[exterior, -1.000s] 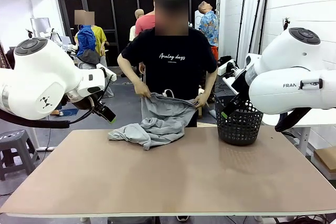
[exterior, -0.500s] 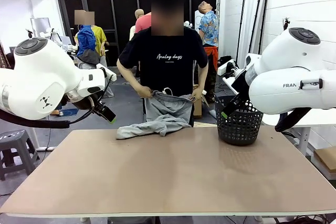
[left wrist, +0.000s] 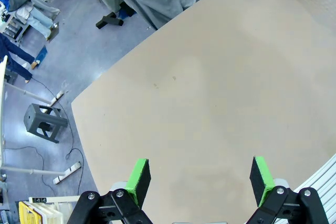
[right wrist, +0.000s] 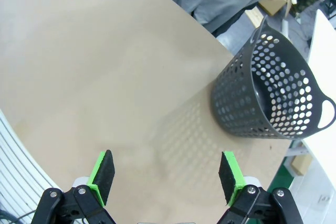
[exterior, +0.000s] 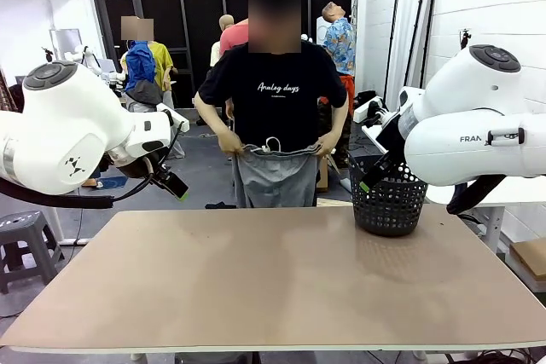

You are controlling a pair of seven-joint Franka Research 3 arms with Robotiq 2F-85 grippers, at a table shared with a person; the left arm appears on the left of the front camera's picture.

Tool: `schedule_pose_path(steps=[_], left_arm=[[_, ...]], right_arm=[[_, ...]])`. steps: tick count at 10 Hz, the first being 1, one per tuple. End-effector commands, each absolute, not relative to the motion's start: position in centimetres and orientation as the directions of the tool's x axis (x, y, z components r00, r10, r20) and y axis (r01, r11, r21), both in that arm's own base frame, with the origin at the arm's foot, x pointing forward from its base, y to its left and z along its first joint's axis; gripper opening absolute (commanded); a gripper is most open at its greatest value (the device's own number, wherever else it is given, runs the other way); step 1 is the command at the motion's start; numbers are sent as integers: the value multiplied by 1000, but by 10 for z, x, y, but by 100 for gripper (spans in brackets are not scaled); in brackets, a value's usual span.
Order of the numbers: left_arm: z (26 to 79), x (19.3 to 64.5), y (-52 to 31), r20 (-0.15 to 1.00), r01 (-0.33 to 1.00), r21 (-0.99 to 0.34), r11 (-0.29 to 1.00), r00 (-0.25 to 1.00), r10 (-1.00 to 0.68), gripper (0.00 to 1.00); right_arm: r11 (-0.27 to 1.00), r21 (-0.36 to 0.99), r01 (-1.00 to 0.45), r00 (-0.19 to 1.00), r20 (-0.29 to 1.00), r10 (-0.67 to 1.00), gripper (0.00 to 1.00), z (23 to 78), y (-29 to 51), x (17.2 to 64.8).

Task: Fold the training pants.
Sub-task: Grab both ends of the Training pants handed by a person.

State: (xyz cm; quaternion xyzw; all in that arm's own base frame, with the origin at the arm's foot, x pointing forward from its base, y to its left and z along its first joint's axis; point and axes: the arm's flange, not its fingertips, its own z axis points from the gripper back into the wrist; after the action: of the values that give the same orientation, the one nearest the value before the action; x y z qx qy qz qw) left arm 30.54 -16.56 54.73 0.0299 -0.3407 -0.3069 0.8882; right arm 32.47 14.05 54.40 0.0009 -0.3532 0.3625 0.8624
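Pants (exterior: 275, 178): soft, matt grey cloth. Table (exterior: 256, 287): smooth, matt tan board. Basket (exterior: 390, 204): dark perforated plastic, slight sheen. Arms (exterior: 60, 130): glossy white shells.

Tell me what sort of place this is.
Likely a robotics lab or demo workshop: white robot arms flank a work table, and a person holds the training pants beyond it.

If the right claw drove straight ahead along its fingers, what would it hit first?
Most likely the bare table, just beside the black basket. The open right claw points down at the tabletop with nothing in between, though depth is hard to judge.
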Motion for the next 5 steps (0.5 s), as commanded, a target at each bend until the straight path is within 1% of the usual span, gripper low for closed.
schedule_pose_path(steps=[1,5], left_arm=[[548,306,-164,587,525,271,807,574,-571,100],[548,306,-164,587,525,271,807,574,-571,100]], right_arm=[[736,-256,-626,487,610,626,100,544,141,325],[736,-256,-626,487,610,626,100,544,141,325]])
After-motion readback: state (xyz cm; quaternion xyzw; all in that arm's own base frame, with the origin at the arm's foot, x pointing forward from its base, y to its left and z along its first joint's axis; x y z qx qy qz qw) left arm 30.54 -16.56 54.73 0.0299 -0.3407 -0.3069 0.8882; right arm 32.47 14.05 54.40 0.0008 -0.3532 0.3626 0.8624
